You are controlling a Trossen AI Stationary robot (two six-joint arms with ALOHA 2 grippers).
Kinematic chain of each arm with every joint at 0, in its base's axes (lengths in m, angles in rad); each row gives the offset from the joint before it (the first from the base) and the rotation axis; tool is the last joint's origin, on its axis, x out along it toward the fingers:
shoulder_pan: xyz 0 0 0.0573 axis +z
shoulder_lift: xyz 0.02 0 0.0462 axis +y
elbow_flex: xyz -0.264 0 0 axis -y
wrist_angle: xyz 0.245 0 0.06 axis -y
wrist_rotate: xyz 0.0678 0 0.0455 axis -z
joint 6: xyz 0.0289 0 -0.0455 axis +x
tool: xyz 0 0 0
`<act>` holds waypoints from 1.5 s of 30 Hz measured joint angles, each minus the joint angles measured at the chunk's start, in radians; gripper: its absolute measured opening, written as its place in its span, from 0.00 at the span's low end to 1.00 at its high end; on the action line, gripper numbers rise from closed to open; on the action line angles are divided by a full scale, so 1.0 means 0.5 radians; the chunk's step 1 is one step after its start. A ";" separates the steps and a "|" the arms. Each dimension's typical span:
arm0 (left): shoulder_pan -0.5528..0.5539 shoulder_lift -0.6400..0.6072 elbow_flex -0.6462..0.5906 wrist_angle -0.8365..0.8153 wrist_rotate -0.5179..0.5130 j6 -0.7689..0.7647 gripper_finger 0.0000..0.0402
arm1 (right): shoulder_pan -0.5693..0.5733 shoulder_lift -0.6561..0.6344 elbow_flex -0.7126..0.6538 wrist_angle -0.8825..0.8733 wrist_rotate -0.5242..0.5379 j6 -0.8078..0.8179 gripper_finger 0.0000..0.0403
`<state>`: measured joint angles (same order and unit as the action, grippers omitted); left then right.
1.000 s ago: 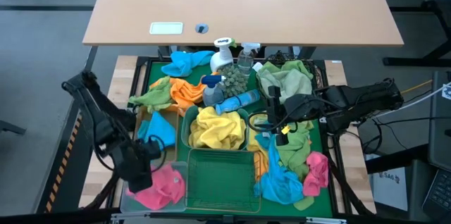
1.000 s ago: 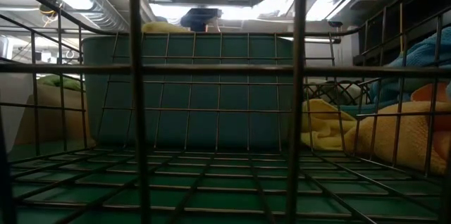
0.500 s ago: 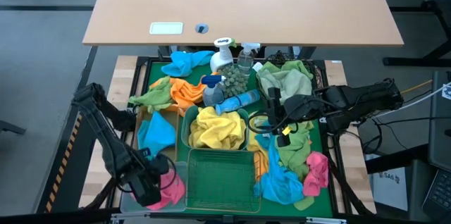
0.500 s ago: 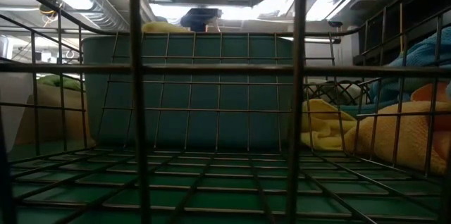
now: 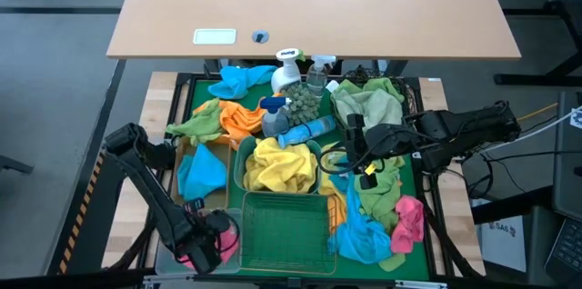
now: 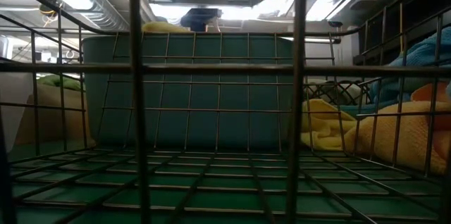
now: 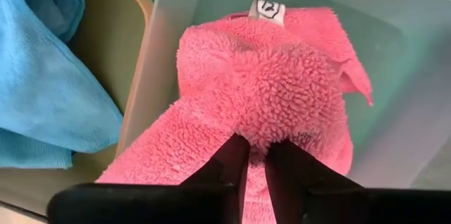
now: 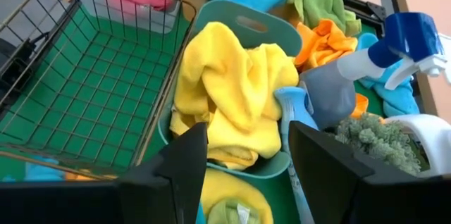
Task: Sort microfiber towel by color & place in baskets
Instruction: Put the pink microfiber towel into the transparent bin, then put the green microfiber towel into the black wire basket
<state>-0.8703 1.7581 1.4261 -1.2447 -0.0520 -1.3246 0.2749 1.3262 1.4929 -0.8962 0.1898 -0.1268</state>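
- My left end effector point(image 7: 257, 155) sits down in the clear bin point(image 7: 416, 111), fingers nearly together, pinching a fold of the pink towel point(image 7: 275, 90).
- That towel lies in the bin, beside the tan tray point(image 7: 106, 41) holding a blue towel point(image 7: 42, 76).
- My right end effector point(image 8: 246, 160) hangs with fingers apart, empty, to the right of the teal tub point(image 8: 246, 23) of yellow towels point(image 8: 225, 83).
- The brown wire basket point(image 8: 77, 90) stands just beside the tub.

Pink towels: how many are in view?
2. One pink towel lies in the clear bin at the left gripper; another pink towel lies right of the brown basket. Piles may hide more.
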 joint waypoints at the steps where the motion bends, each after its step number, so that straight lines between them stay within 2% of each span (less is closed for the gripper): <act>1: 0.012 0.009 0.000 -0.001 0.020 -0.017 0.12 | 0.000 0.000 0.000 -0.008 0.000 0.000 0.49; 9: 0.117 0.003 0.000 -0.001 0.125 -0.088 0.24 | 0.000 0.000 0.001 -0.011 -0.002 0.053 0.49; 12: 0.156 0.003 0.000 -0.001 0.282 -0.063 0.27 | 0.000 0.000 0.001 -0.018 -0.002 0.058 0.49; 16: 0.205 -0.007 0.000 -0.001 0.510 -0.060 0.29 | 0.000 0.000 0.001 -0.054 -0.002 0.057 0.49; 20: 0.219 -0.008 0.059 -0.011 0.521 -0.035 0.29 | 0.000 0.009 0.001 -0.062 -0.002 0.050 0.49; 26: 0.217 -0.008 0.274 -0.048 0.391 -0.001 0.29 | 0.000 0.074 0.002 -0.136 -0.001 0.050 0.49; 32: 0.229 -0.008 0.522 -0.072 -0.010 0.062 0.29 | -0.001 0.233 0.002 -0.230 0.016 0.028 0.49; 36: 0.277 -0.008 0.617 -0.076 -0.230 0.144 0.29 | -0.001 0.344 0.002 -0.398 0.151 0.020 0.49; 40: 0.332 -0.008 0.649 -0.076 -0.306 0.258 0.29 | -0.044 0.410 -0.010 -0.674 0.156 0.022 0.49; 45: 0.408 -0.008 0.649 -0.077 -0.354 0.462 0.29 | -0.195 0.393 -0.256 -0.615 -0.009 0.028 0.49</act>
<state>-0.6664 1.7538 1.7504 -1.2831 -0.2292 -1.0938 0.1772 1.5225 1.3648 -1.2035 0.1855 -0.1129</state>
